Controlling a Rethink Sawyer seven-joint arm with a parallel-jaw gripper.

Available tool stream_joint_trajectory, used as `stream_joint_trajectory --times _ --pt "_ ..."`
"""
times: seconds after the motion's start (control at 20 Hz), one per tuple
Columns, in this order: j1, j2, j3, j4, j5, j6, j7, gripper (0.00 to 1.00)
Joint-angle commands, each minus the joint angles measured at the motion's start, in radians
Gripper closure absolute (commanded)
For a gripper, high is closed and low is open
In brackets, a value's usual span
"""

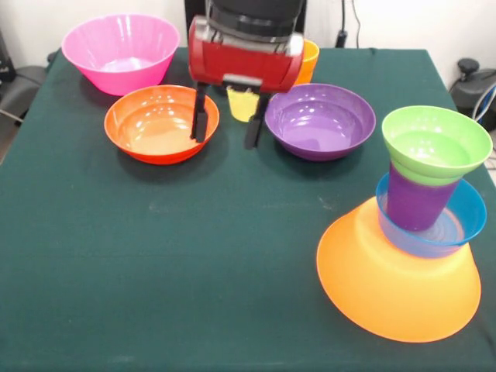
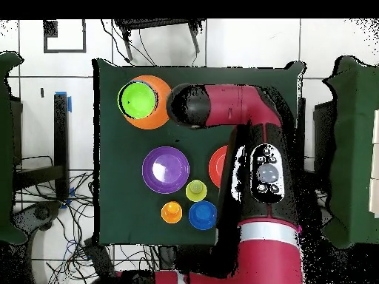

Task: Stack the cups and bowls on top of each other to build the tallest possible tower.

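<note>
While the tower [image 1: 415,232] stood at one corner of the green table [image 1: 194,256], close to the gripper [image 1: 227,128], the remaining pieces lay grouped at the far side. The tower's base was the large yellow-orange bowl [image 1: 395,291], inverted; on it sat a light blue bowl [image 1: 461,225], upright, holding the purple cup [image 1: 417,203], which carried the green bowl [image 1: 435,143] on its rim (the column leaned slightly in the front view). The large pink bowl [image 1: 120,53] rested in the opposite far corner. The medium orange-red bowl [image 1: 161,124] and the medium purple bowl [image 1: 320,120] stood well beyond the gripper, both upright. The gripper was raised in front of them with its two black fingers [image 1: 200,120] spread and nothing held, one finger appearing in the front view over the orange-red bowl's inner rim and the other in the gap beside the purple bowl. The yellow cup [image 1: 242,105] stood upright well behind the fingers, its long axis vertical, so that the spread jaws appeared to bracket it from the front; a grasp would probably require lowering and a long advance away from the camera. The orange cup [image 1: 308,60] showed partly behind the red gripper body. The dark blue bowl [image 2: 202,214], hidden in the front view, appeared only overhead, beside the orange cup and yellow cup.
</note>
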Motion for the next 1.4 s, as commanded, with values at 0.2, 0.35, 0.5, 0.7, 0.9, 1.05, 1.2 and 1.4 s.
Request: stream_joint_trajectory --times 0.2,0.35,0.5,0.7,0.9,1.05,1.2,1.4 --pt "0.05 0.124 -0.12 -0.041 -0.001 0.107 0.25 0.0" --pt "0.042 0.138 -0.118 -0.058 0.012 0.143 0.232 0.0" --pt "0.044 0.146 -0.127 -0.067 0.014 0.159 0.227 0.0" --pt "0.037 0.149 -0.138 -0.062 0.03 0.186 0.215 0.0" --pt "0.009 0.158 -0.119 -0.032 0.071 0.24 0.182 0.0" --pt "-0.003 0.166 -0.105 -0.007 0.095 0.245 0.182 0.0" --pt "-0.002 0.171 -0.091 0.021 0.12 0.218 0.2 0.0" --pt "-0.005 0.183 -0.085 0.039 0.152 0.241 0.196 0.0"
